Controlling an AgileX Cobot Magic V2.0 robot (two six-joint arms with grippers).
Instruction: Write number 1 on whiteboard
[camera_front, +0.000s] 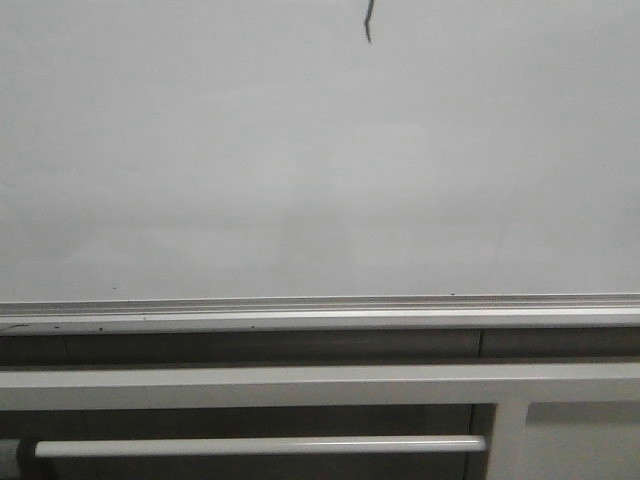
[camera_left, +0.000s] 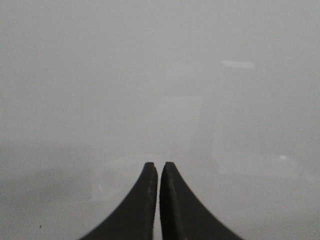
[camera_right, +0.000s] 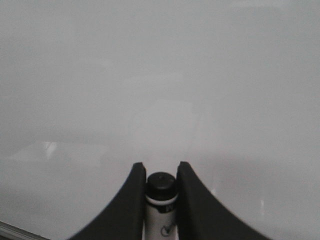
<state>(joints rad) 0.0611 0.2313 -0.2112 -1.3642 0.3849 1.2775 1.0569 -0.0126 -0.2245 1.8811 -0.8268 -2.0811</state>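
The whiteboard (camera_front: 300, 170) fills most of the front view as a plain pale grey glossy surface. At its top edge of view sits the number 1 (camera_front: 367, 22), a short dark near-vertical stroke with a slight kink. Neither gripper shows in the front view. In the right wrist view my right gripper (camera_right: 161, 166) is shut on a white marker (camera_right: 161, 200) with a black end, facing the whiteboard (camera_right: 160, 75). In the left wrist view my left gripper (camera_left: 159, 165) is shut with nothing between its fingers, in front of the whiteboard (camera_left: 160, 75).
A silver metal rail (camera_front: 320, 310) runs along the board's lower edge, with small dark specks on it. Below it are a white horizontal bar (camera_front: 260, 446) and white frame panels (camera_front: 560, 430). A rail corner (camera_right: 15, 231) shows in the right wrist view.
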